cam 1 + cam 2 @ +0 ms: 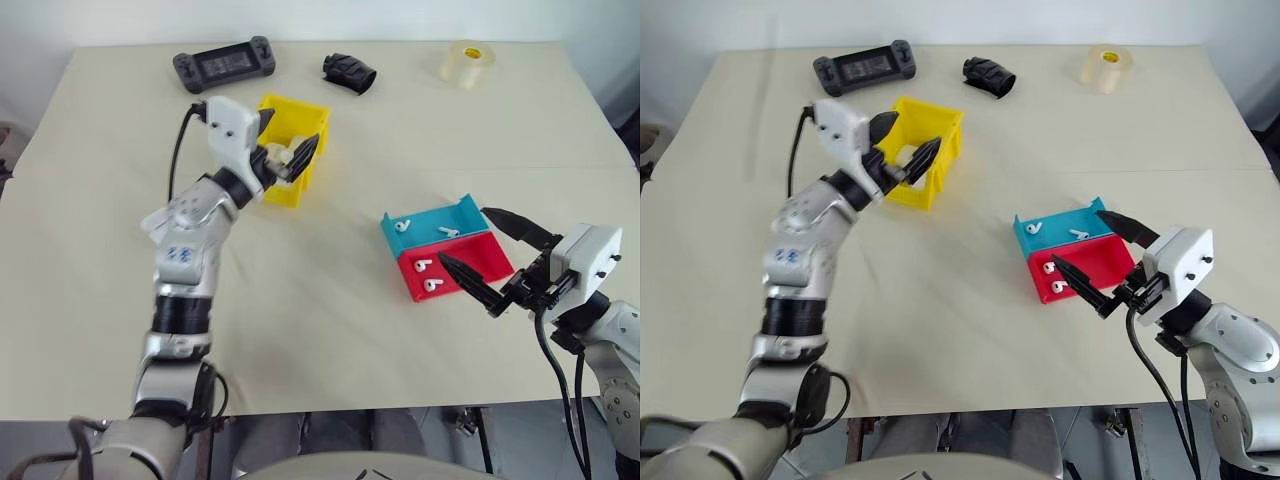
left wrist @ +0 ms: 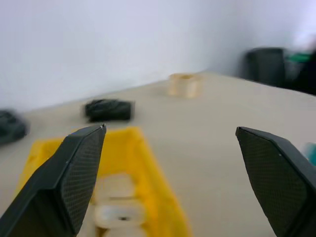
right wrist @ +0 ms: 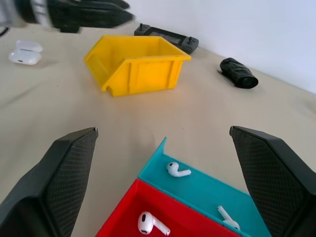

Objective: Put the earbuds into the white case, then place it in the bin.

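Note:
My left gripper (image 1: 285, 140) hangs open just above the yellow bin (image 1: 303, 114) at the back left of the table, with nothing between its fingers. White cases (image 2: 116, 188) lie inside the bin, below the fingers. Another white case (image 3: 24, 52) rests on the table to the left of the bin. A teal tray (image 1: 464, 211) and a red tray (image 1: 485, 260) sit side by side at the right. Two earbuds (image 1: 402, 226) lie in the teal one and two earbuds (image 1: 424, 265) in the red one. My right gripper (image 1: 462, 233) is open, level with these trays on their near right side, holding nothing.
Along the table's far edge are a black game controller (image 1: 224, 64), a black rolled object (image 1: 349, 72) and a roll of clear tape (image 1: 467, 63). Bare tabletop (image 1: 320, 300) lies between the bin and the trays.

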{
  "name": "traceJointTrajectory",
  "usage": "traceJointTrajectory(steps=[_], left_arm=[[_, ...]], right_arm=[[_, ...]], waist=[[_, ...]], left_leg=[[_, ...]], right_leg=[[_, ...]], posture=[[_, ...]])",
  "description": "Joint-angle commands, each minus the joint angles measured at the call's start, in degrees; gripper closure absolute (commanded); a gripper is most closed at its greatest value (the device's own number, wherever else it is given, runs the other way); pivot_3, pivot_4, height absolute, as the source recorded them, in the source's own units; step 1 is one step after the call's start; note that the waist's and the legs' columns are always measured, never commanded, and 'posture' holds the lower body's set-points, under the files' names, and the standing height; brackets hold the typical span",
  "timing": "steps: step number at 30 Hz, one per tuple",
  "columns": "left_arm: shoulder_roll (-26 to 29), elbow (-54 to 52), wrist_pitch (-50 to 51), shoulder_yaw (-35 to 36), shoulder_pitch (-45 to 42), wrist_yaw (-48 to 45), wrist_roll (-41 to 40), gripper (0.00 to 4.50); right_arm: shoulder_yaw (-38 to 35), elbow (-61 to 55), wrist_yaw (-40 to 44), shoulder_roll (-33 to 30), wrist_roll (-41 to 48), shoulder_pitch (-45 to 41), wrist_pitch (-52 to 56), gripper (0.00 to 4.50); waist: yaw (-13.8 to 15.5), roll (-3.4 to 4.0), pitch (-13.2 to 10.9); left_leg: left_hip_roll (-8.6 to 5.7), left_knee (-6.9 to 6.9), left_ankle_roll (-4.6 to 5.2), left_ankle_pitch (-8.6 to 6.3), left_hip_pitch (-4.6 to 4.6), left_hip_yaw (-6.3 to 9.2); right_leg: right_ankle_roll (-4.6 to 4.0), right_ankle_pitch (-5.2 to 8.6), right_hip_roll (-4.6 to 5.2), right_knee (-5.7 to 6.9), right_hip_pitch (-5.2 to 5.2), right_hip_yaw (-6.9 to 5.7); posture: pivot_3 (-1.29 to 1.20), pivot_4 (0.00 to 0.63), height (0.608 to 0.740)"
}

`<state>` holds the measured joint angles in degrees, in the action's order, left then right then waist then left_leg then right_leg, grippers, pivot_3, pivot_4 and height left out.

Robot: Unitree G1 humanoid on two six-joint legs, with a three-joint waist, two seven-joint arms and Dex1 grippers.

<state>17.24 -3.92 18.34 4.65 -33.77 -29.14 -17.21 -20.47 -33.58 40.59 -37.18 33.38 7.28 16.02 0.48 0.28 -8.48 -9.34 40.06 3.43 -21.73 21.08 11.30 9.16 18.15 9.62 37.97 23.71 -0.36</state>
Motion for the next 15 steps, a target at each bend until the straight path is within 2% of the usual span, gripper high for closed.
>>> traceJointTrajectory(steps=[1, 4, 8, 12, 15], left_arm=[[7.6, -9.7, -1.2, 3.9, 8.9, -8.0, -3.8, 0.02], [13.5, -11.1, -3.7, 9.3, 16.9, -14.1, -7.3, 0.02], [21.1, -8.6, -8.7, 14.8, 27.8, -27.8, -11.2, 0.02], [24.8, -5.9, -13.6, 17.8, 33.9, -31.1, -9.2, 0.02], [24.8, -4.8, -15.5, 18.0, 33.5, -29.1, -8.3, 0.02]], right_arm=[[-1.2, 2.5, 3.7, -0.7, 1.2, -1.0, -2.5, 0.00], [-2.2, 6.2, 8.0, -2.0, 1.6, -1.3, -3.8, 0.00], [-3.9, 11.4, 13.5, -4.3, 1.9, -2.0, -5.5, 0.00], [-4.9, 15.6, 17.7, -6.4, 2.1, -3.0, -6.5, 0.00], [-4.8, 18.2, 19.1, -6.9, 1.3, -4.3, -7.8, 0.00]], waist=[[-0.6, 0.06, 0.0], [-0.7, 0.08, 0.0], [-0.4, 0.13, 0.0], [0.7, 0.16, 0.0], [1.1, 0.18, 0.0]], left_leg=[[0.01, -0.01, 0.00, 0.00, -0.01, 0.02], [0.02, -0.12, -0.01, -0.01, -0.14, 0.02], [0.02, -0.11, -0.02, -0.01, -0.18, 0.02], [0.00, -0.19, -0.01, -0.02, -0.48, 0.07], [0.00, -0.21, 0.00, -0.02, -0.57, 0.07]], right_leg=[[0.00, 0.00, -0.02, -0.03, 0.01, 0.00], [-0.01, 0.00, -0.08, -0.08, 0.00, -0.03], [-0.04, -0.01, -0.11, -0.14, -0.03, -0.05], [-0.27, -0.14, -0.11, -0.47, -0.30, -0.05], [-0.27, -0.14, -0.11, -0.54, -0.34, -0.02]], posture=[[0.00, 0.150, 0.740], [0.00, 0.150, 0.740], [0.00, 0.150, 0.740], [0.00, 0.150, 0.740], [0.00, 0.150, 0.740]])
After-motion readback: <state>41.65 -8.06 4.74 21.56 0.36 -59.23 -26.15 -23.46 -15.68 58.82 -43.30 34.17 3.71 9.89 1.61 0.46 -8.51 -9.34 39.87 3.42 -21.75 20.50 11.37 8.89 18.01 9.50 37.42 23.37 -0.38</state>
